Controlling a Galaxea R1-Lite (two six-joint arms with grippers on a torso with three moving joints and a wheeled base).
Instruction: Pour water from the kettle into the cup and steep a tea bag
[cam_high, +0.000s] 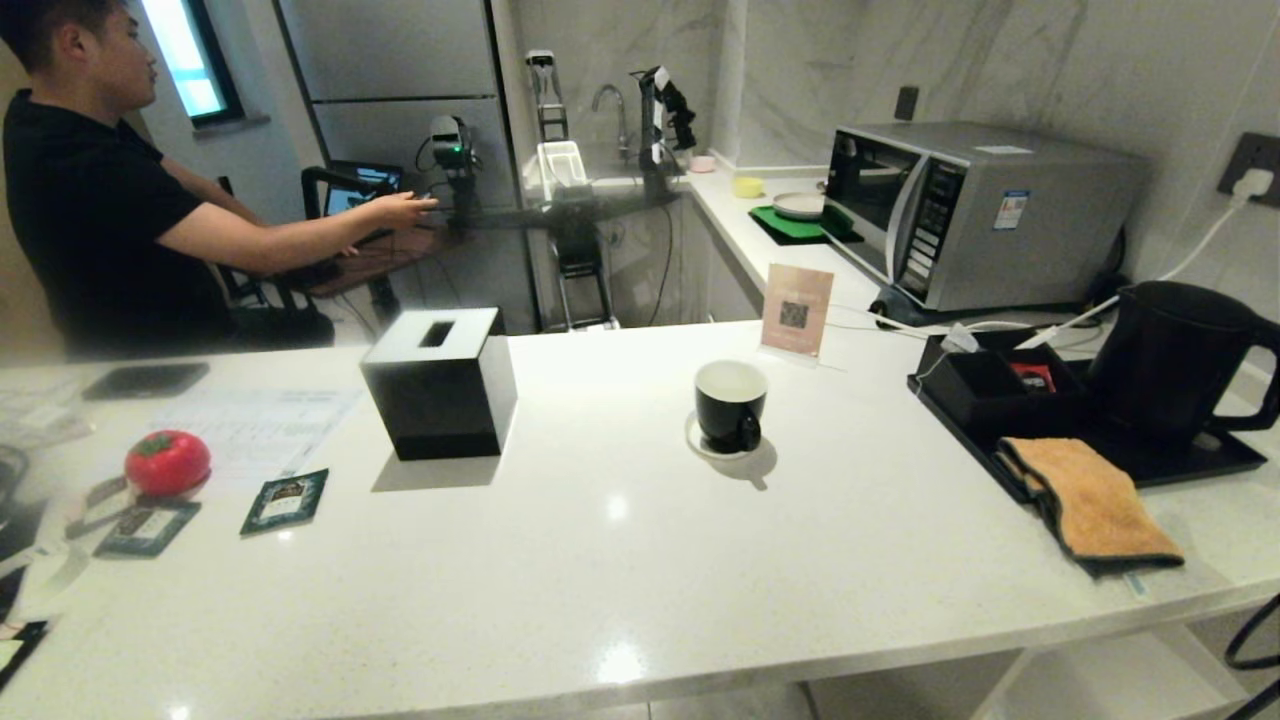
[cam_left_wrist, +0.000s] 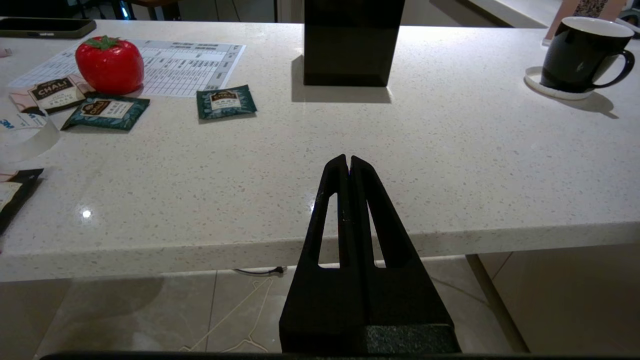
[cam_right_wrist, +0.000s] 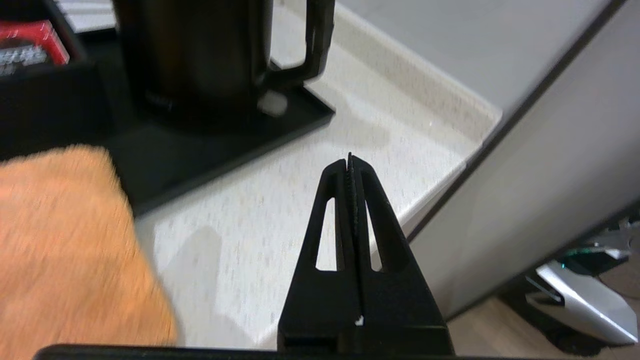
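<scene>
One kettle (cam_high: 1170, 360), one cup (cam_high: 730, 405), several tea-bag sachets (cam_left_wrist: 225, 101).

A broad bare stretch of the desk (cam_high: 620, 560) runs along its near edge, open to a hand from the front. The cup (cam_high: 731, 405) stands alone mid-desk, with the black tissue box (cam_high: 441, 382) well to its left and a card stand (cam_high: 796, 310) just behind. At the right, the kettle (cam_high: 1172, 358) shares a black tray (cam_high: 1180, 462) with an orange cloth (cam_high: 1092, 500) draped over the tray's near edge, the wall close behind.
</scene>
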